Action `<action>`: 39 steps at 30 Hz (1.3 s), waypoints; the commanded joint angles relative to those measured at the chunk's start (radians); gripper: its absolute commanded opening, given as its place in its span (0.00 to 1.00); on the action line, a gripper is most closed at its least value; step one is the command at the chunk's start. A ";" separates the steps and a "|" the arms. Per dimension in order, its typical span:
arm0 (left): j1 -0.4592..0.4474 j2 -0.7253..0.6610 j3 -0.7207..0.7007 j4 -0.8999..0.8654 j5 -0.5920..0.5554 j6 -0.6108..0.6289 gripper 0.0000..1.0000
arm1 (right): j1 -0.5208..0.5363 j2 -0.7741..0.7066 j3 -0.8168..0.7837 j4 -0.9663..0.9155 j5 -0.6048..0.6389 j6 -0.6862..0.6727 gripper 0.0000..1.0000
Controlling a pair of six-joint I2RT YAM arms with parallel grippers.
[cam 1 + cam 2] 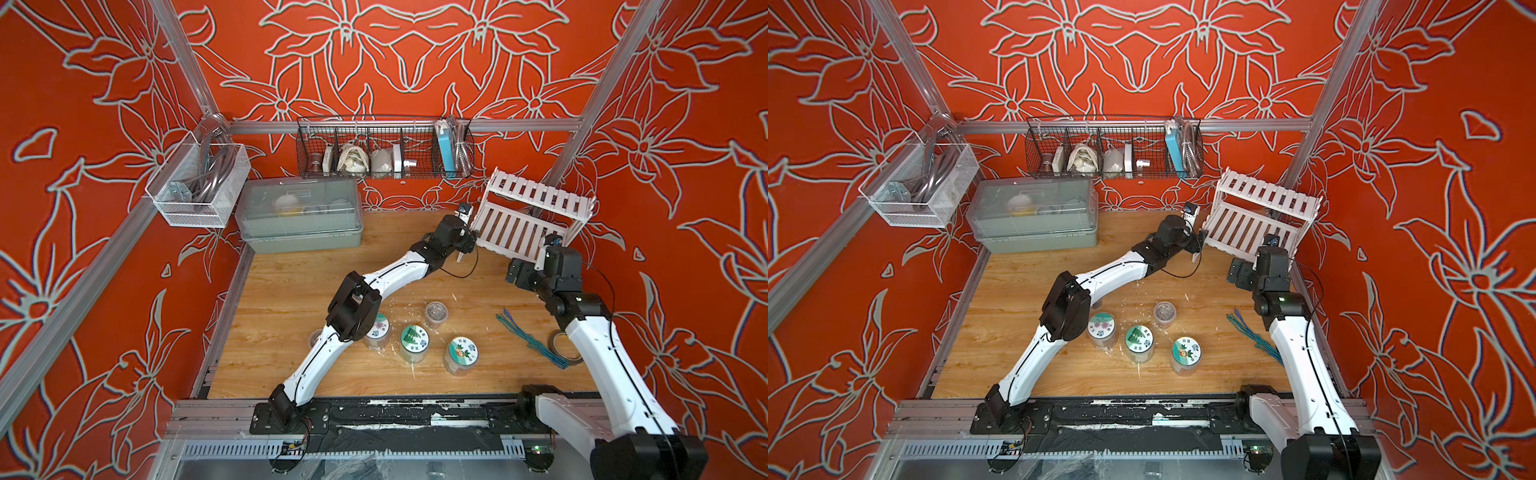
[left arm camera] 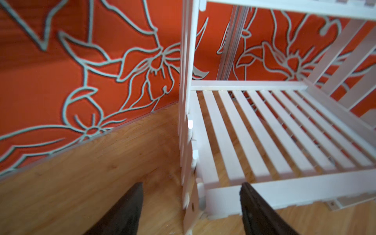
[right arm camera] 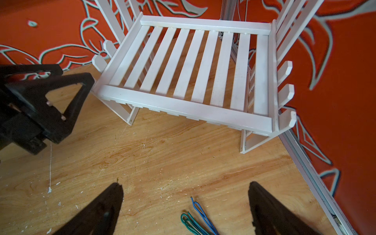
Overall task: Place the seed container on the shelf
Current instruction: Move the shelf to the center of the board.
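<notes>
The shelf [image 1: 524, 234] [image 1: 1246, 229] is a white slatted two-tier rack standing at the back right; both tiers are bare. My left gripper [image 1: 469, 241] [image 2: 192, 185] is open, its fingers straddling the shelf's left side panel [image 2: 186, 142] at the front corner, with a gap on each side. My right gripper [image 1: 515, 274] [image 3: 185, 184] hangs open over bare table just in front of the shelf [image 3: 183, 105]. Three clear seed containers with printed lids [image 1: 377, 330] [image 1: 413, 340] [image 1: 461, 353] stand near the table's front, far from both grippers.
A small clear tub [image 1: 435, 312] stands behind the jars. Blue and green wires [image 1: 532, 340] [image 3: 195, 219] and a tape roll [image 1: 561, 345] lie at the right. A grey lidded box [image 1: 299, 216], a black wire basket [image 1: 384, 149] and a white mesh basket [image 1: 195, 187] line the back and left.
</notes>
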 commanded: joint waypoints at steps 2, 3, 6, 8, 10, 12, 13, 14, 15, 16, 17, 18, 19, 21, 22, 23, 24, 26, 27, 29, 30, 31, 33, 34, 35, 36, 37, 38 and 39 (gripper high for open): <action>0.000 0.048 0.071 -0.015 0.036 0.024 0.60 | -0.009 -0.007 -0.018 0.013 0.003 -0.010 0.99; 0.000 0.052 0.076 -0.015 0.039 0.028 0.57 | -0.009 -0.005 -0.020 0.015 0.002 -0.011 0.99; 0.000 0.061 0.082 -0.011 0.034 0.035 0.54 | -0.009 -0.005 -0.021 0.016 -0.004 -0.007 0.99; 0.000 0.067 0.081 -0.006 0.028 0.037 0.47 | -0.009 -0.005 -0.021 0.019 -0.007 -0.008 0.99; 0.001 0.074 0.084 -0.002 0.028 0.038 0.44 | -0.009 -0.004 -0.021 0.021 -0.008 -0.007 0.99; 0.001 0.084 0.090 -0.004 0.025 0.038 0.43 | -0.009 -0.002 -0.021 0.020 -0.007 -0.009 0.99; 0.001 0.086 0.093 -0.003 0.025 0.040 0.41 | -0.009 -0.002 -0.021 0.019 -0.006 -0.010 0.99; 0.002 0.089 0.092 -0.002 0.025 0.043 0.37 | -0.009 -0.002 -0.021 0.019 -0.005 -0.011 0.99; 0.001 0.090 0.093 0.000 0.028 0.043 0.32 | -0.009 -0.004 -0.021 0.020 -0.006 -0.011 0.99; 0.002 0.094 0.096 0.000 0.031 0.044 0.30 | -0.009 -0.004 -0.022 0.020 -0.006 -0.010 0.99; 0.002 0.095 0.098 -0.001 0.031 0.046 0.28 | -0.009 -0.004 -0.021 0.020 -0.007 -0.011 0.99; 0.002 0.095 0.099 -0.004 0.031 0.047 0.25 | -0.009 -0.004 -0.021 0.019 -0.007 -0.009 0.99; 0.001 0.094 0.099 -0.005 0.030 0.047 0.23 | -0.009 -0.005 -0.021 0.019 -0.008 -0.009 0.99; -0.001 0.087 0.096 -0.008 0.030 0.053 0.17 | -0.009 -0.006 -0.021 0.019 -0.010 -0.007 0.99; -0.005 0.083 0.092 -0.007 0.029 0.059 0.15 | -0.009 -0.009 -0.023 0.019 -0.011 -0.008 0.99; -0.011 0.078 0.086 -0.003 0.021 0.073 0.12 | -0.009 -0.009 -0.024 0.019 -0.010 -0.006 0.99; -0.020 0.071 0.077 0.001 0.005 0.087 0.09 | -0.009 -0.010 -0.024 0.018 -0.009 -0.006 0.99; -0.033 0.046 0.034 0.027 -0.029 0.102 0.04 | -0.009 -0.012 -0.024 0.018 -0.008 -0.006 0.99; -0.036 0.035 0.014 0.043 -0.034 0.104 0.04 | -0.009 -0.012 -0.024 0.017 -0.009 -0.006 0.99; -0.045 0.008 -0.035 0.072 -0.049 0.108 0.04 | -0.009 -0.017 -0.024 0.013 -0.009 -0.007 0.99; -0.050 -0.001 -0.048 0.079 -0.062 0.109 0.04 | -0.010 -0.018 -0.024 0.011 -0.009 -0.007 0.99; -0.053 -0.011 -0.060 0.079 -0.077 0.109 0.04 | -0.009 -0.020 -0.023 0.008 -0.009 -0.008 0.99; -0.062 -0.031 -0.080 0.072 -0.100 0.110 0.03 | -0.009 -0.026 -0.022 0.006 -0.010 -0.006 0.99; -0.068 -0.044 -0.099 0.073 -0.120 0.110 0.02 | -0.009 -0.029 -0.024 0.004 -0.010 -0.009 0.99; -0.077 -0.061 -0.122 0.077 -0.144 0.108 0.02 | -0.009 -0.032 -0.024 0.003 -0.008 -0.008 0.99; -0.083 -0.076 -0.145 0.086 -0.165 0.109 0.02 | -0.010 -0.035 -0.026 0.002 -0.007 -0.009 0.99; -0.092 -0.095 -0.179 0.097 -0.194 0.107 0.02 | -0.009 -0.037 -0.026 -0.001 -0.007 -0.008 0.99; -0.099 -0.117 -0.216 0.113 -0.225 0.101 0.02 | -0.009 -0.040 -0.026 -0.004 -0.009 -0.007 0.99; -0.104 -0.134 -0.246 0.123 -0.251 0.089 0.02 | -0.009 -0.041 -0.026 -0.007 -0.010 -0.005 0.99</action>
